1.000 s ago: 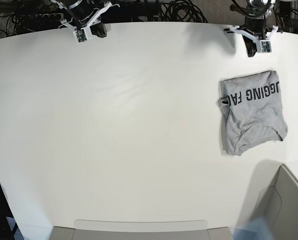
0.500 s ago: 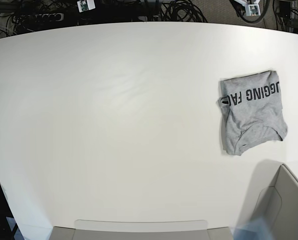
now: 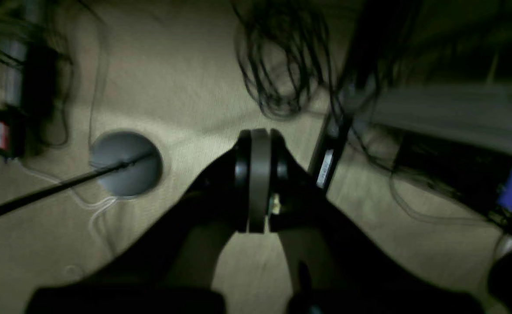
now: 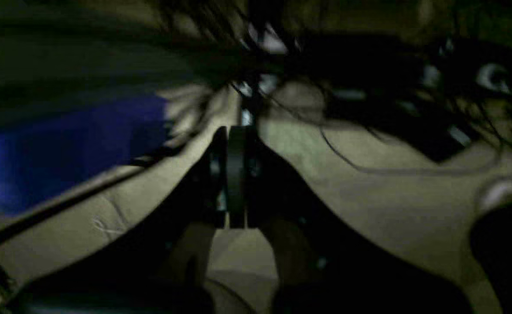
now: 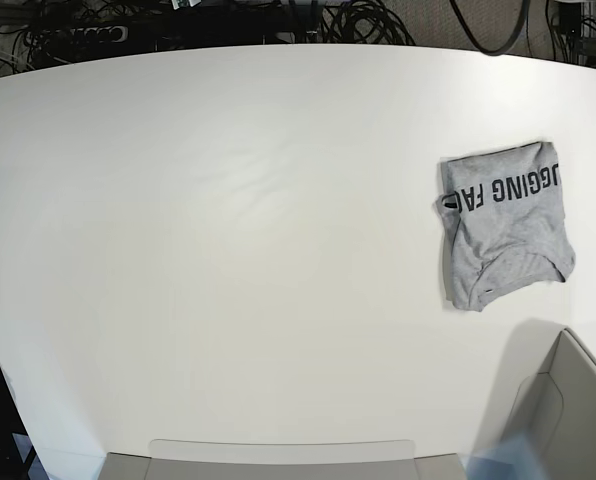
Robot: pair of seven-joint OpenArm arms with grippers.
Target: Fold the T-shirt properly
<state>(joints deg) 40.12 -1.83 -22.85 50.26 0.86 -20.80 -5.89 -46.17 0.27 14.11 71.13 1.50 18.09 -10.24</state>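
The T-shirt (image 5: 505, 226) lies folded into a small heather-grey bundle on the right side of the white table (image 5: 228, 250), black capital lettering facing up along its far edge. Neither arm shows in the base view. The left wrist view shows my left gripper (image 3: 258, 220) shut, its fingers pressed together over a beige floor with cables. My right gripper (image 4: 234, 218) in the right wrist view is likewise shut, empty, above the floor behind the table. The T-shirt is not visible in either wrist view.
A grey box (image 5: 563, 410) stands at the table's near right corner and a flat grey panel (image 5: 278, 460) lies along the near edge. Black cables (image 5: 358, 20) pile up behind the far edge. A round grey floor plate (image 3: 125, 163) shows beneath the left gripper.
Both arms have pulled back from the table's far edge and left the base view. The T-shirt has not moved.
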